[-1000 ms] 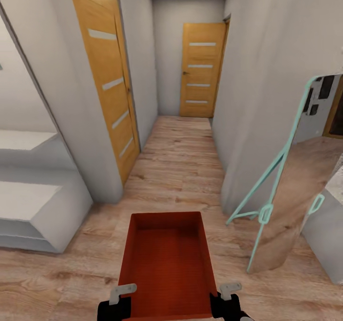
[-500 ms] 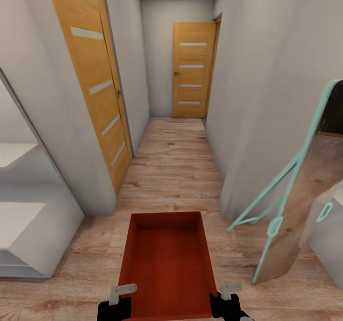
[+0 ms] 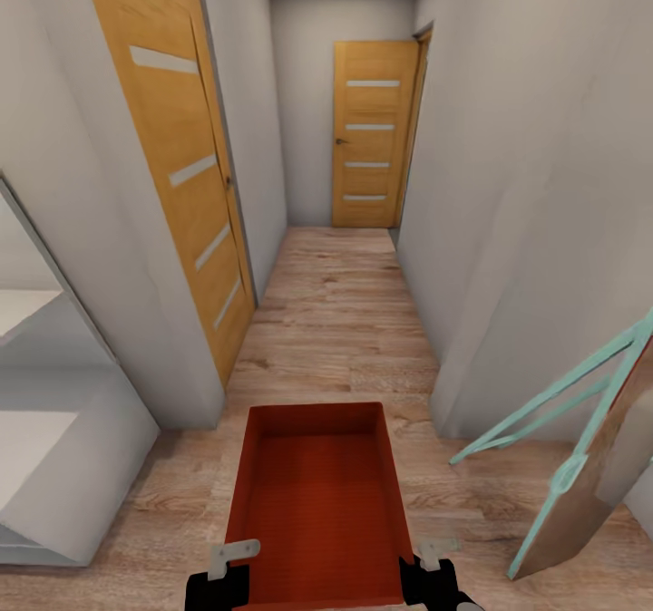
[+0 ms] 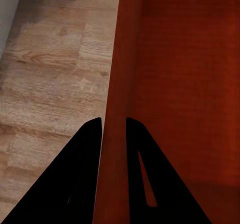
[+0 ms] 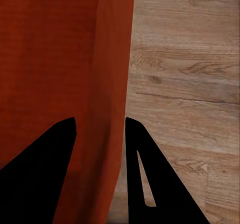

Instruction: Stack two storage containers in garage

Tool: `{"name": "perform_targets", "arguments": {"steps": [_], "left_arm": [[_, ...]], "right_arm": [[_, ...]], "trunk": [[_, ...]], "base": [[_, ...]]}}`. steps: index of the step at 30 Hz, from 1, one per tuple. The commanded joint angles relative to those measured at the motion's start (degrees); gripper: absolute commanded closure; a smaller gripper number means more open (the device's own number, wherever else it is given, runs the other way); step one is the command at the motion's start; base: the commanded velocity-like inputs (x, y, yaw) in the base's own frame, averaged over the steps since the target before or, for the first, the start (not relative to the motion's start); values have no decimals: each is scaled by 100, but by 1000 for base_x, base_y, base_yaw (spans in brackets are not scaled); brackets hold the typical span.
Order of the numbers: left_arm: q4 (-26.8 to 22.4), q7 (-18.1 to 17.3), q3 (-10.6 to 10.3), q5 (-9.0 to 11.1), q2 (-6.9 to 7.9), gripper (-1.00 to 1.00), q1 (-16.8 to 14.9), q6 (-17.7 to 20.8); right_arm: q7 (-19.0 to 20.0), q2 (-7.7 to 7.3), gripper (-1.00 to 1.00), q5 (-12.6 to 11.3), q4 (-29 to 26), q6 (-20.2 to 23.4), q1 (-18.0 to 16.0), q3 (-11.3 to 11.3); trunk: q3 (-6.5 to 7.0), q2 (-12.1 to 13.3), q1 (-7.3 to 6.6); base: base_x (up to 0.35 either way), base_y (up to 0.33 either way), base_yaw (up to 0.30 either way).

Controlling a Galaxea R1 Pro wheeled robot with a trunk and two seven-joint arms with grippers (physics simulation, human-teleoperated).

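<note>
An orange-red storage container is carried low in front of the robot over the wood-plank floor of a narrow hallway. The left gripper is clamped on its left wall and the right gripper on its right wall (one finger inside, one outside). Wooden doors line the corridor; a teal-framed mirror stands at right.

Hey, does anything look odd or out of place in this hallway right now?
Yes: a mirror in a mint-green frame stands on its own legs near the right-hand wall, jutting into the floor space. The storage container looks level and intact.
</note>
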Motion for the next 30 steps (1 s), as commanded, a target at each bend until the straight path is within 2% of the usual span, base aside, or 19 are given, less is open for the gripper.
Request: {"name": "perform_targets", "arguments": {"steps": [1, 17, 30], "left_arm": [[166, 62, -6, -16, -6, 100, 0, 52], [166, 90, -12, -16, -6, 100, 0, 52], [166, 92, -12, -16, -6, 100, 0, 52]], "right_arm": [[65, 100, 100, 35, -17, -199, -5, -39], [65, 100, 100, 35, -17, -199, -3, -39], [65, 102, 100, 35, -17, -199, -3, -38]], "trunk": [[-10, -11, 6], [-10, -11, 6], [-10, -11, 6]], "base": [[312, 116, 0], [323, 20, -42], [325, 0, 206]]}}
